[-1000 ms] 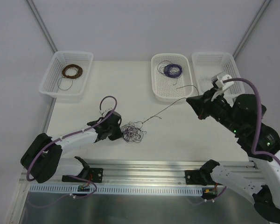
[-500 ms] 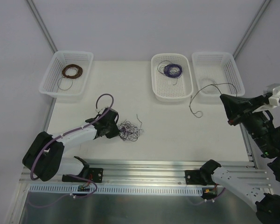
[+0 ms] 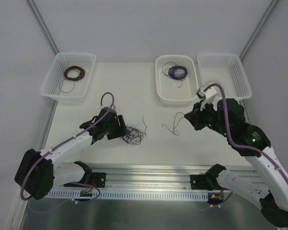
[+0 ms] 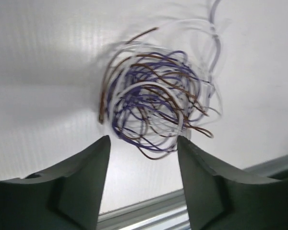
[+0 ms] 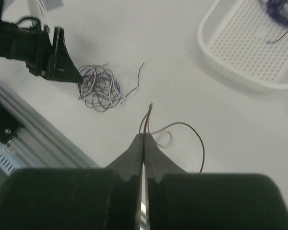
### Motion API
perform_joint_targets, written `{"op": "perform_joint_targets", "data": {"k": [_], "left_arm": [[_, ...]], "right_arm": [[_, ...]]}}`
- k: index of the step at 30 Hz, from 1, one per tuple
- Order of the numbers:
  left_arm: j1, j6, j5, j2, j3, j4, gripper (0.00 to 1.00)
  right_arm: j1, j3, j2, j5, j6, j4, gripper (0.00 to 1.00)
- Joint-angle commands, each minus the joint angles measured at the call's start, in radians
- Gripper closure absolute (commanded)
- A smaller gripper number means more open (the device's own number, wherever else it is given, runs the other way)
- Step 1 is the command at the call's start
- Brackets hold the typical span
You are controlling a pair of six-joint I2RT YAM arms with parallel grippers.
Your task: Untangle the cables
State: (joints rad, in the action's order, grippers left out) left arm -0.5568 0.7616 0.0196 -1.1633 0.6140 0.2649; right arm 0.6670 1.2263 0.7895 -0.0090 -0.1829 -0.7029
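Knot of cables (image 3: 133, 134): hair-thin purple, brown and pale wires, bunched loosely. It is found on the tabletop (image 3: 134, 96), left of the middle basket (image 3: 163, 91) and nearer the arm bases than that basket. One stray end is seen sticking out of the knot on the side facing the middle basket.

Loose strand (image 5: 182, 123): brown, apart from the knot, located just on the near side of the middle basket. One end is pinched and the rest is hung in an open loop. Contact with the tabletop cannot be told.

Right claw (image 5: 144, 136): jaws pressed together, clamped on the loose strand, held near the middle basket's near right corner.

Left claw (image 4: 143, 141): jaws held apart, nothing gripped. It is placed at the knot's edge on the side away from the middle basket. In the wrist view the knot's nearest loops are seen just reaching between the fingertips.

A purple coil (image 3: 176, 72) is contained in the middle basket. A right basket (image 3: 240, 76) is set just beside it. A left basket (image 3: 53, 81) with a brown coil (image 3: 73, 73) is set well apart on its other side.
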Motion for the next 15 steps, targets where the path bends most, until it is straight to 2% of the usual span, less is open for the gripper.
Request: {"op": "perform_joint_targets", "data": {"k": [1,3,6,8,15], "left_arm": [[-0.009,-0.105,0.108,0.091,0.056,0.002,0.39],[-0.009,-0.146,0.154,0.143,0.075,0.004,0.22],[-0.014,-0.199,0.224,0.198,0.108,0.0,0.11],[-0.028,-0.235,0.267,0.211,0.142,0.002,0.08],[-0.15,-0.347,0.321,0.175,0.25,-0.051,0.08]], "right_arm": [[-0.004,-0.046,0.017,-0.141,0.063,0.088,0.99],[-0.004,-0.077,0.039,-0.181,0.079,0.123,0.99],[-0.003,-0.1,0.059,-0.229,0.106,0.166,0.99],[-0.003,-0.106,0.076,-0.265,0.128,0.195,0.99],[0.0,-0.114,0.116,-0.324,0.166,0.264,0.99]]}}
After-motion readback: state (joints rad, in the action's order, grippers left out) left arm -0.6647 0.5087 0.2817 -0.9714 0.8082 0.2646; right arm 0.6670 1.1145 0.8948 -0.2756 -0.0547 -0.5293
